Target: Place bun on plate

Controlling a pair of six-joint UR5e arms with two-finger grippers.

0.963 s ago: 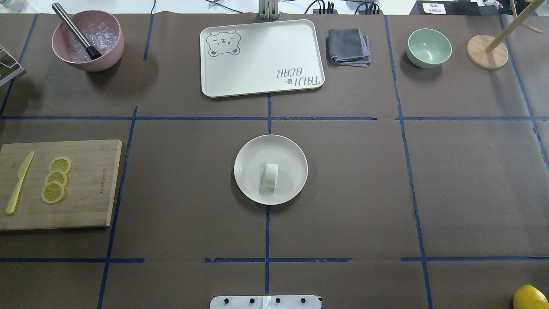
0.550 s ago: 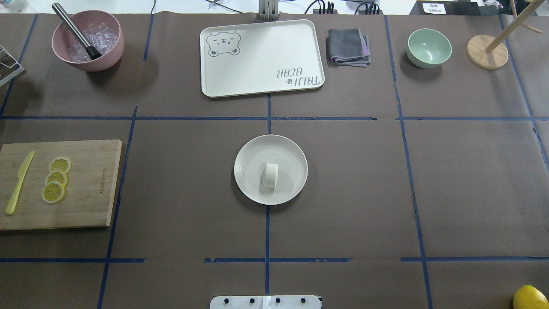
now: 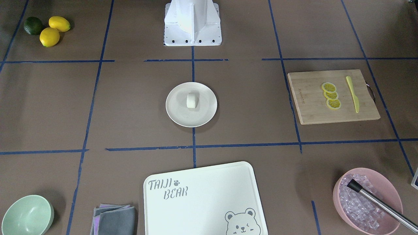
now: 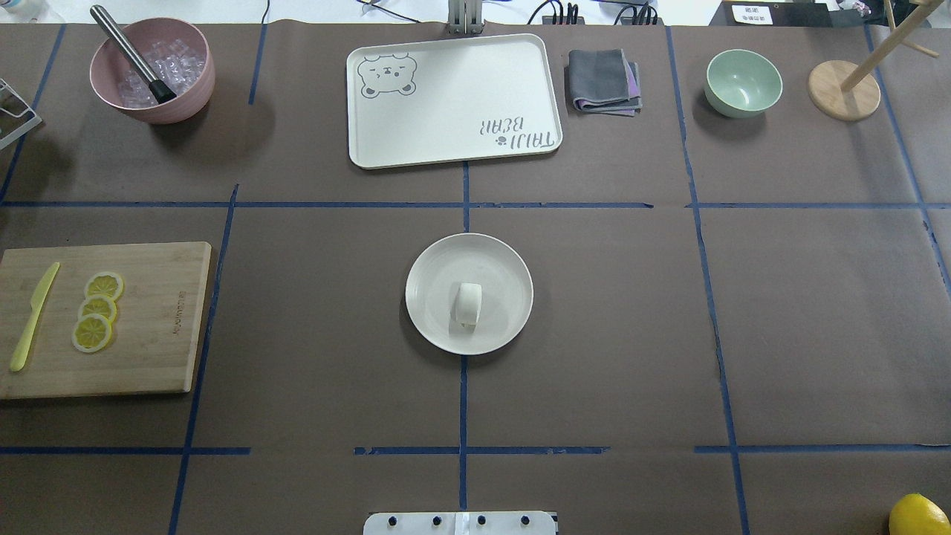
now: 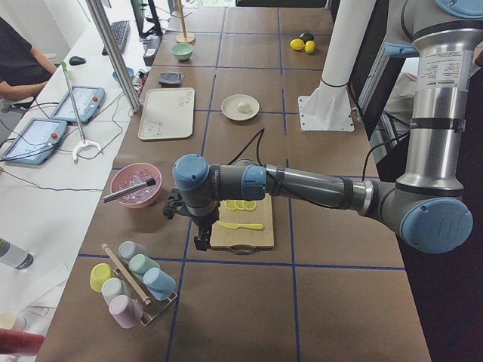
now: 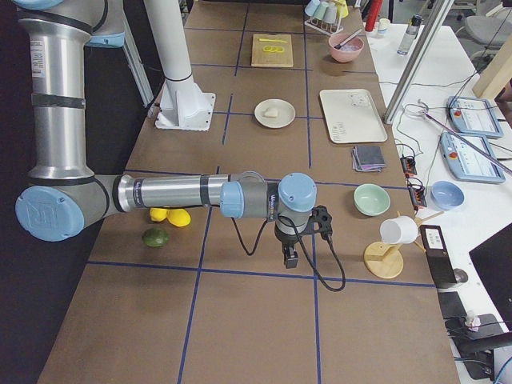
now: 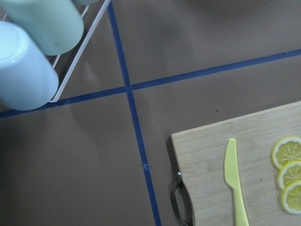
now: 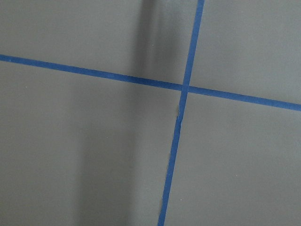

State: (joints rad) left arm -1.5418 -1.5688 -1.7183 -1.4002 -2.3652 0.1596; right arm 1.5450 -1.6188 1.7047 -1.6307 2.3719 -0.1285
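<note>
The small white bun (image 4: 468, 305) lies on its side in the middle of the round cream plate (image 4: 501, 279) at the table's centre, also seen as bun (image 3: 192, 99) on plate (image 3: 204, 112). Nothing touches either. My left gripper (image 5: 202, 241) hangs over the near end of the table by the cutting board, far from the plate. Over bare table at the other end hangs my right gripper (image 6: 290, 258). Both grippers show only in the side views, so I cannot tell whether they are open or shut.
A bamboo cutting board (image 4: 148, 349) carries lemon slices (image 4: 94, 310) and a yellow knife (image 4: 31, 319). At the back stand a pink ice bowl (image 4: 152, 70), bear-print tray (image 4: 453, 96), folded cloth (image 4: 603, 80), mint bowl (image 4: 743, 82) and wooden stand (image 4: 843, 89). A cup rack (image 5: 132, 283) sits by the left gripper.
</note>
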